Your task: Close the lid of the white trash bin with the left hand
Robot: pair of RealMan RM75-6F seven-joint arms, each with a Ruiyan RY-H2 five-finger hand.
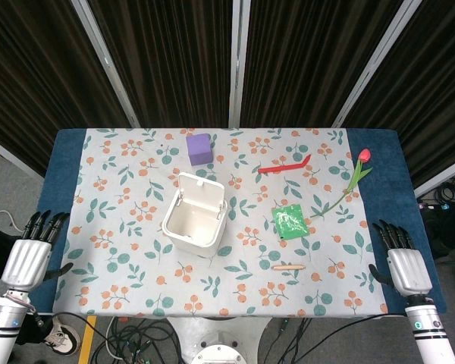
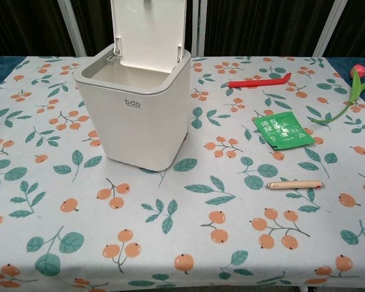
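The white trash bin [image 1: 193, 224] [image 2: 134, 112] stands a little left of the table's middle, its mouth open. Its lid [image 1: 202, 195] [image 2: 149, 33] is hinged up at the far side, standing nearly upright. My left hand [image 1: 32, 254] hovers off the table's left front corner, well to the left of the bin, fingers straight and apart, holding nothing. My right hand [image 1: 402, 262] is at the right front edge, fingers likewise extended and empty. Neither hand shows in the chest view.
A purple cube [image 1: 199, 149] sits behind the bin. To the right lie a red strip [image 1: 285, 164] [image 2: 259, 81], a green packet [image 1: 290, 222] [image 2: 283, 131], a tulip [image 1: 349, 182] [image 2: 348, 91] and a small wooden stick [image 1: 289, 267] [image 2: 294, 184] on the floral cloth [image 1: 121, 288].
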